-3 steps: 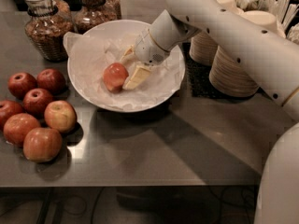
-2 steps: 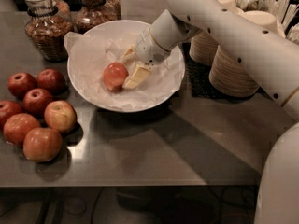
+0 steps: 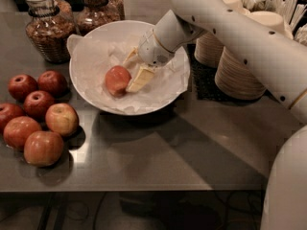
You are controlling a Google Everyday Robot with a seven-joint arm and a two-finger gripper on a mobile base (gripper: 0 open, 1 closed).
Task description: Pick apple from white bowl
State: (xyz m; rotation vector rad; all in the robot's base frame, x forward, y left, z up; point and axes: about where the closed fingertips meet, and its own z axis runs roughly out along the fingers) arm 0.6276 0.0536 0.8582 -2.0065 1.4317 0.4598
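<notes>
Camera view (single view):

1. The white bowl (image 3: 115,25) stands on the counter (image 3: 192,143), behind the centre of the frame. A crumpled paper liner (image 3: 96,61) lines it.
2. The apple (image 3: 116,80) lies on the liner near the bowl's middle, slightly left of centre. It is the only fruit in the bowl.
3. The arm (image 3: 230,23) enters from the upper right and slopes down over the far right rim. The gripper (image 3: 128,75) is inside the bowl, at the apple's right side.
4. The jaws stand apart. One fingertip lies against the apple's lower right flank; the other sits just behind its upper right edge. Firm closure on the fruit is not evident.
5. Key relation: the apple lies directly left of the jaws, part-way into the gap. It is round, so no long axis governs the approach. The judgement is that a short advance leftward, then closure, is what remains before lifting.
6. A group of loose apples (image 3: 36,114) rests on the counter, left of the bowl and well apart from the gripper. Glass jars (image 3: 48,32) stand behind them. Stacked beige bowls (image 3: 240,66) stand to the right, under the arm.
</notes>
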